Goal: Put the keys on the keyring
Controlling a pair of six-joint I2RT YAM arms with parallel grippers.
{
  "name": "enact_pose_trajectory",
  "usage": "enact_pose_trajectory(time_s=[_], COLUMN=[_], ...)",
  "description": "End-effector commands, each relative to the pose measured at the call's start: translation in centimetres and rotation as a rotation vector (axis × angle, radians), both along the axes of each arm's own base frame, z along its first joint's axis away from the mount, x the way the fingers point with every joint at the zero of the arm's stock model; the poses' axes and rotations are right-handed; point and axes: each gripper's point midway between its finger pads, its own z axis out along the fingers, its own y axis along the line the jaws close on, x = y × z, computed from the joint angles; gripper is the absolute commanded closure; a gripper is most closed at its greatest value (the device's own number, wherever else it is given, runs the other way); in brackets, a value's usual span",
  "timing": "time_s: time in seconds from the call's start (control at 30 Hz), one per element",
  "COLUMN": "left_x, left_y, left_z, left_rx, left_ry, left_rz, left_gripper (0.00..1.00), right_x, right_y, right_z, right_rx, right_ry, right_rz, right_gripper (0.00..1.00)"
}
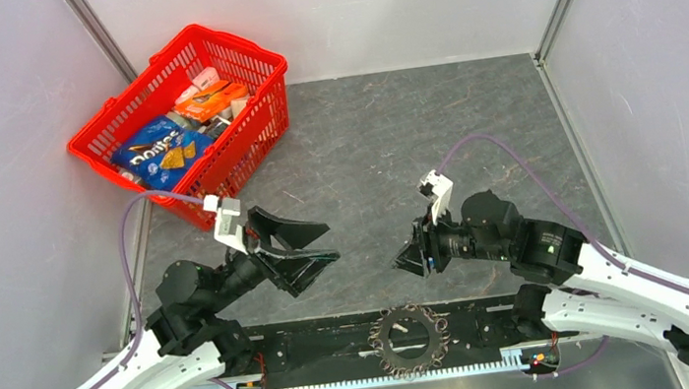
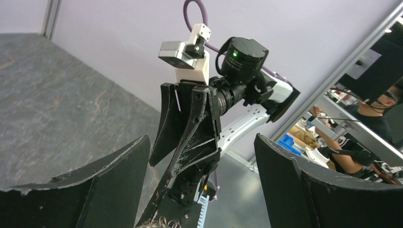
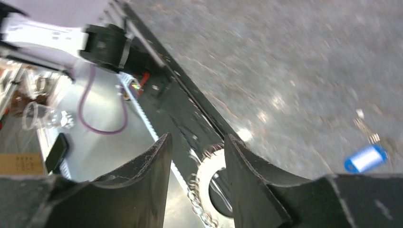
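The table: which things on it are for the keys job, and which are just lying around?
For the job:
- large keyring
- blue-tagged key

Just lying about:
- red basket
- chips bag inside it
- orange box inside it

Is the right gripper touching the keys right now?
Apart. The open right gripper is well above the keys.
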Motion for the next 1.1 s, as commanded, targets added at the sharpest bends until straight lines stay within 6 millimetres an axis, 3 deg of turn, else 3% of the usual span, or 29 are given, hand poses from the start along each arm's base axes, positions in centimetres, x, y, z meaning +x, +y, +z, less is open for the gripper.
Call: enact_pose_trajectory(time_s=[0.0,0.13,0.27,0.43,0.6,0.8,0.93,1.07], left_x=[1.2,1.4,1.5,0.3,-1.0,-2.1,-2.7,-3.1], left_y=[0.1,-0.3,-0.8,-2.8,-4.2,-4.6,-4.5,-3.9], left_z=[-2.9,-4.9,-6.9,-9.5,-11.5,-15.6,-18.3,-20.6], left_rx=[0.077,0.115,0.162,0.24,0.293,0.331,0.316,0.315], left_ry=[0.038,0.072,0.106,0.145,0.205,0.335,0.44,0.509], left_rz=[0.06,0.06,0.043,-0.079,-0.192,-0.258,-0.277,-0.27], left_gripper=[0.12,0.12,0.13,0.15,0.19,0.23,0.26,0.29], right_x=[1.5,-0.4,-5.1,-8.8,-10.7,-11.5,-10.3,-7.9], right_y=[-3.4,-4.2,-3.8,-4.7,-6.2,-6.1,-5.5,-6.0], right_z=[-4.6,-8.3,-10.8,-10.2,-10.1,-11.4,-12.6,-15.2], right_rx=[-0.092,-0.125,-0.187,-0.132,-0.166,-0.214,-0.274,-0.397], right_ry=[0.12,0.241,0.387,0.443,0.474,0.506,0.485,0.459], right_rz=[-0.257,-0.244,-0.026,0.133,0.19,0.234,0.205,0.059], right_gripper=[0.47,0.41,0.39,0.4,0.43,0.47,0.48,0.49])
